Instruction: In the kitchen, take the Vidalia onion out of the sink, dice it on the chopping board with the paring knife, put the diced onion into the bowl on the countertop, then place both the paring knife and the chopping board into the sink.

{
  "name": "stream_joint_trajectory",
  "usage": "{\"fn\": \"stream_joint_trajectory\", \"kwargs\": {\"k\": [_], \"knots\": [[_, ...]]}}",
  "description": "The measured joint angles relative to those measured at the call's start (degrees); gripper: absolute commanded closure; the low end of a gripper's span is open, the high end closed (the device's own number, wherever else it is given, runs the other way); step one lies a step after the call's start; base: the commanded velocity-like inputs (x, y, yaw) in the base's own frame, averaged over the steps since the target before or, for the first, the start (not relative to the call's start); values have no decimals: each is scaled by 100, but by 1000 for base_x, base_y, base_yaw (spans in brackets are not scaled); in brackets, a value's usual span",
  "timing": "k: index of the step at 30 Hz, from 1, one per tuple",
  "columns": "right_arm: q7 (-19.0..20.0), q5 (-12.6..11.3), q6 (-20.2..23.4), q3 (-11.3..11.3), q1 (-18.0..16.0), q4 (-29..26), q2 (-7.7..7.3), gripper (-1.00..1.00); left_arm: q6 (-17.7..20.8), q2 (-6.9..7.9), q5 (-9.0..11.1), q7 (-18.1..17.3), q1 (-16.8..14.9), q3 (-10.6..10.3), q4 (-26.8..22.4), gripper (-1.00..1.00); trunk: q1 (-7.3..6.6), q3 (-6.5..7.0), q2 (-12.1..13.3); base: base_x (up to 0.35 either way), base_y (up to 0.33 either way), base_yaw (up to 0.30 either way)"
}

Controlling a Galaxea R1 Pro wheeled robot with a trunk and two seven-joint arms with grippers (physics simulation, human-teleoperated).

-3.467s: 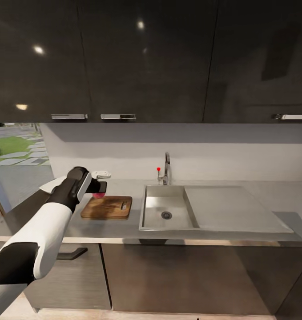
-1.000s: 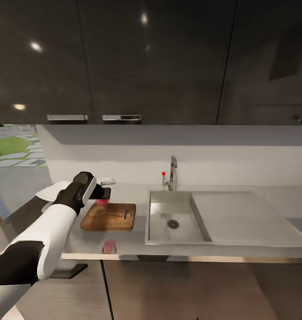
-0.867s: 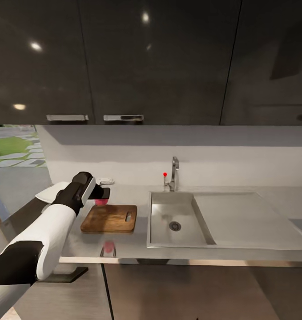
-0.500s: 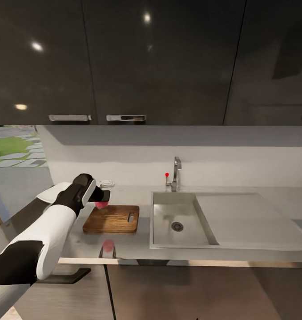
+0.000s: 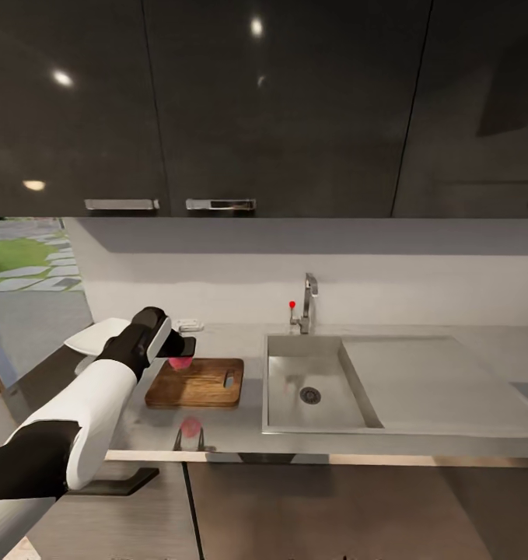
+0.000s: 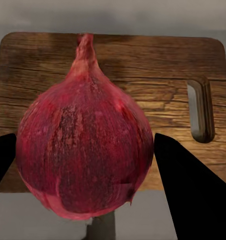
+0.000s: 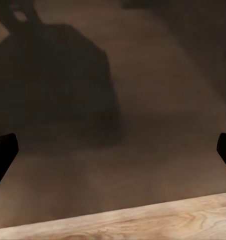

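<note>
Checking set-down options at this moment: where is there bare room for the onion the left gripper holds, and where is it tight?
The chopping board under the onion is bare wood apart from its handle slot. The sink basin and its drainboard wing lie bare to the right. It is tighter behind the left gripper, near the white bowl and the backsplash.

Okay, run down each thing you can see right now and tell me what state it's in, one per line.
Onion: whole, uncut, red-skinned, held between the left gripper fingers above the board.
Chopping board: flat on the countertop, bare.
Sink: basin empty.
Tap: no water running.
Right gripper: open, empty.
</note>
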Motion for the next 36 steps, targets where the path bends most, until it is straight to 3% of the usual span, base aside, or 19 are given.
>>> {"fn": "stream_joint_trajectory", "kwargs": {"k": [8,36], "knots": [[0,0,0,0,0,0,2,-100,0,-73,-2,-6,0,0,89,100,0,-59,0,0,0,0],[0,0,0,0,0,0,9,-100,-8,-78,-10,-5,0,0,110,100,-1,-281,-1,15,0,0]]}}
